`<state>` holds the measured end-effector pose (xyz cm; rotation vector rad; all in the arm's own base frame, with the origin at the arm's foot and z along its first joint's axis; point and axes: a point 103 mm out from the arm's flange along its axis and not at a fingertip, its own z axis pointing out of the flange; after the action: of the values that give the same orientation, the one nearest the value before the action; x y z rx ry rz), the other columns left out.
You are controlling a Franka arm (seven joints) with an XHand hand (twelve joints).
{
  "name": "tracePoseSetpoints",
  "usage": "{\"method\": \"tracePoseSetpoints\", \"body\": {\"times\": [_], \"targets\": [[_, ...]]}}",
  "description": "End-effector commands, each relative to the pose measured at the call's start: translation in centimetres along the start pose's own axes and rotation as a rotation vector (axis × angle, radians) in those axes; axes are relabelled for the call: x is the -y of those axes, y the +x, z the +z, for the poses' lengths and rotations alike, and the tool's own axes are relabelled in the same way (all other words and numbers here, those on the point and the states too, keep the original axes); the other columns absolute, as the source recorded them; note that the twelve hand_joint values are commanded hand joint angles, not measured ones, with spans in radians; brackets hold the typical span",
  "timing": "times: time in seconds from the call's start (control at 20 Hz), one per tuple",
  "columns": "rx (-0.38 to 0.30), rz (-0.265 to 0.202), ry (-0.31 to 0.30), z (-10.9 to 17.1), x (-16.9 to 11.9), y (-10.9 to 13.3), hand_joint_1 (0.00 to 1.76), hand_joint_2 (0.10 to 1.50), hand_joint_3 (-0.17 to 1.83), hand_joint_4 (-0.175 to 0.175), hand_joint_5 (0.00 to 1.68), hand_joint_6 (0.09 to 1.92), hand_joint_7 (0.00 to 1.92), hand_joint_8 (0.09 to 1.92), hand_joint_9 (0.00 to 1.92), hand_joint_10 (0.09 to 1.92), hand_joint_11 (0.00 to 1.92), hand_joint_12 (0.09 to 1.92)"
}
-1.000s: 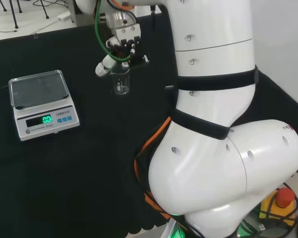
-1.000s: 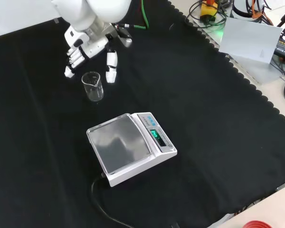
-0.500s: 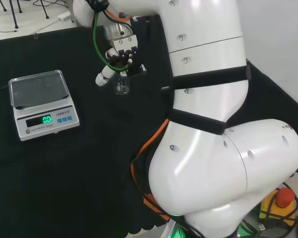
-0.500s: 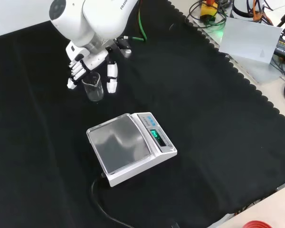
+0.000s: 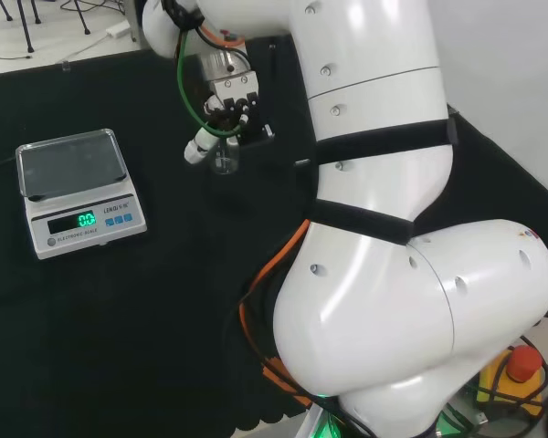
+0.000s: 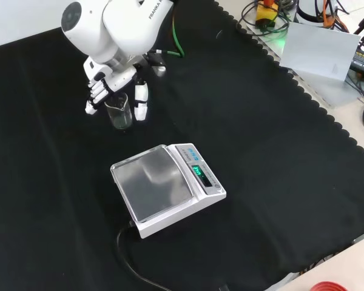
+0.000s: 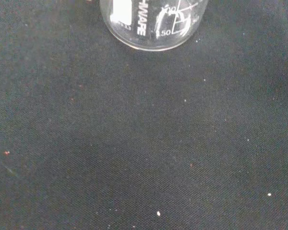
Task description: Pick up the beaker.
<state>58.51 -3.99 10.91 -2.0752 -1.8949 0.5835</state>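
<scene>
A small clear glass beaker (image 6: 119,113) stands upright on the black cloth, also seen in the head view (image 5: 224,160) and close up with white print in the wrist view (image 7: 151,21). The hand (image 6: 112,85) hangs just over it, its fingers (image 6: 96,97) on one side of the glass and the thumb (image 6: 141,103) on the other, both still fairly straight. In the head view the hand (image 5: 221,114) covers the beaker's upper part. I cannot tell whether fingers or thumb touch the glass.
A digital scale (image 6: 167,187) with a lit green display sits nearer the front view's bottom, its cable trailing off; in the head view the scale (image 5: 78,192) lies left of the beaker. The arm's big white links (image 5: 384,228) take up the head view's right.
The hand has come down and moved over the beaker, so fingers and thumb now straddle it. The beaker has stayed in place.
</scene>
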Motion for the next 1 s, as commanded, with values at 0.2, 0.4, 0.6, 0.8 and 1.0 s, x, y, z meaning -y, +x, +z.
{"method": "tracePoseSetpoints", "body": {"times": [0.2, 0.4, 0.6, 0.8, 1.0], "targets": [[0.005, 0.042, -0.063, 0.6, -0.52, 0.23, 0.66, 0.73, 0.02, 0.047, 0.16, 0.09, 0.01, 0.6, 0.21, 0.89, 0.1, 1.52], [-0.019, 0.041, -0.11, 0.71, -0.6, 0.29, 0.81, 0.75, 0.04, 0.062, 0.37, 0.09, 0.16, 0.68, 0.45, 0.81, 0.32, 1.43], [-0.053, 0.044, -0.15, 0.72, -0.62, 0.1, 0.87, 0.76, 0.06, 0.074, 0.55, 0.22, 0.34, 0.7, 0.63, 0.72, 0.49, 1.35], [-0.076, 0.066, -0.207, 0.63, -0.63, 0.17, 0.91, 0.75, 0.12, 0.108, 0.66, 0.71, 0.5, 0.71, 0.77, 0.67, 0.63, 1.28], [-0.094, 0.084, -0.245, 0.69, -0.75, 0.3, 0.99, 0.69, 0.29, 0.154, 0.88, 0.82, 0.68, 0.75, 0.93, 0.61, 0.77, 1.22]]}}
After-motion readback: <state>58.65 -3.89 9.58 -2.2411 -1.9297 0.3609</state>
